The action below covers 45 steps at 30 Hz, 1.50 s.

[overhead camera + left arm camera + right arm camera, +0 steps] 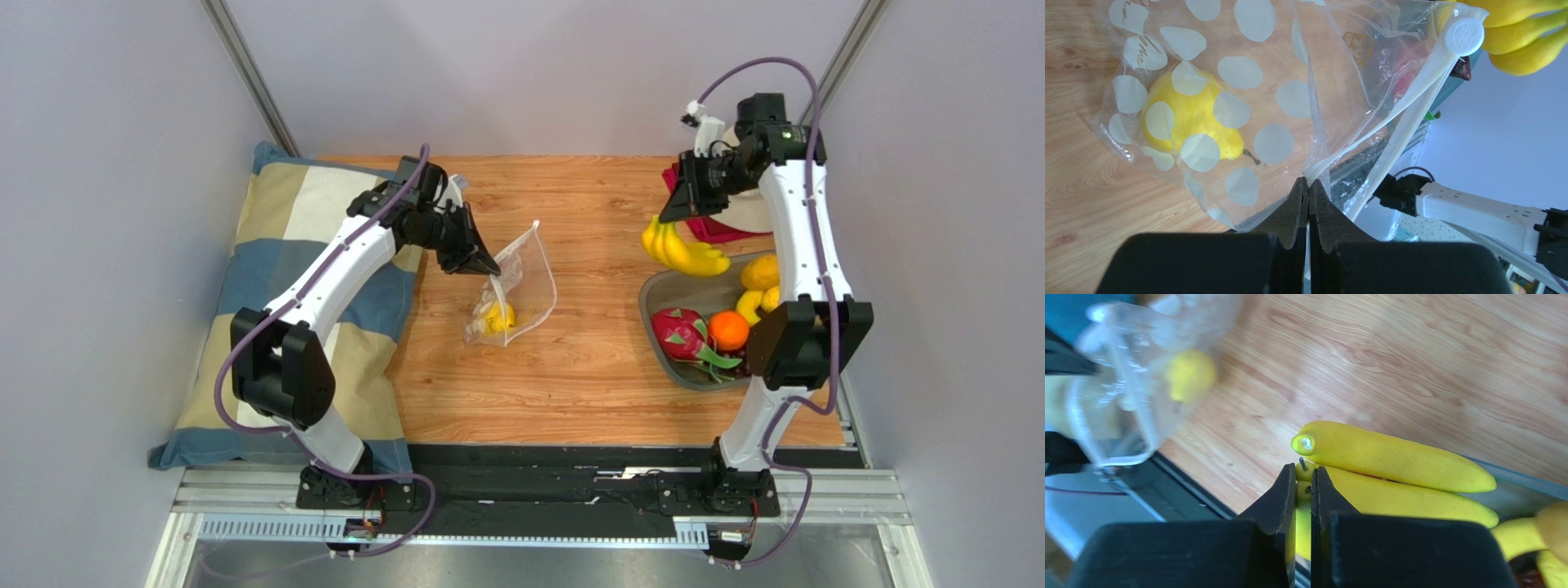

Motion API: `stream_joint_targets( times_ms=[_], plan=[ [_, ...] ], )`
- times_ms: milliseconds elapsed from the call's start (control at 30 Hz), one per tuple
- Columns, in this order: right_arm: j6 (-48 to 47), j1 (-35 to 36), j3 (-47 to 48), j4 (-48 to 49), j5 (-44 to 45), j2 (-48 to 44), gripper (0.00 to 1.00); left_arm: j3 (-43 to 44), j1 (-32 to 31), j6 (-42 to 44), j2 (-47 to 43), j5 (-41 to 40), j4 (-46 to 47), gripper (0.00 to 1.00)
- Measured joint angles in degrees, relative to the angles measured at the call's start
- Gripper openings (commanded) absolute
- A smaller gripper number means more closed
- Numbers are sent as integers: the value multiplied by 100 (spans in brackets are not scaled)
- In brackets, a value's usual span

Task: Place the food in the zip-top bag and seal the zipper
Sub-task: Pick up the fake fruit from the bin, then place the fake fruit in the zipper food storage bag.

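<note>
The clear dotted zip-top bag lies mid-table with a yellow fruit inside it; both show in the left wrist view, the bag and the fruit. My left gripper is shut on the bag's mouth edge, holding the whitish zipper strip up. My right gripper is shut on the stem of the yellow bananas, held above the table's far right. The dragon fruit, the orange and more yellow fruit lie in the grey tray.
A checked cushion lies along the table's left side under the left arm. A red object sits behind the bananas. Grey walls close the sides and back. Black rails run along the near edge.
</note>
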Motion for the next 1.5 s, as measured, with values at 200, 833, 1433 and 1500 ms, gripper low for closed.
stream_joint_targets(
  times_ms=[200,833,1433,1500],
  plan=[
    [1731,-284,-911,1296,-1641,-828,0,-127,142,-199,0,382,238,0],
    [10404,1908,-4155,11903,-2686,-1943,0,-466,428,-868,92,1652,1128,0],
    [10347,2149,-6050,13772,-1923,-1768,0,-743,647,-1274,107,2218,1683,0],
    [10325,2151,-6164,13765,-1757,-1764,0,-839,678,-1346,107,2225,1788,0]
  ],
)
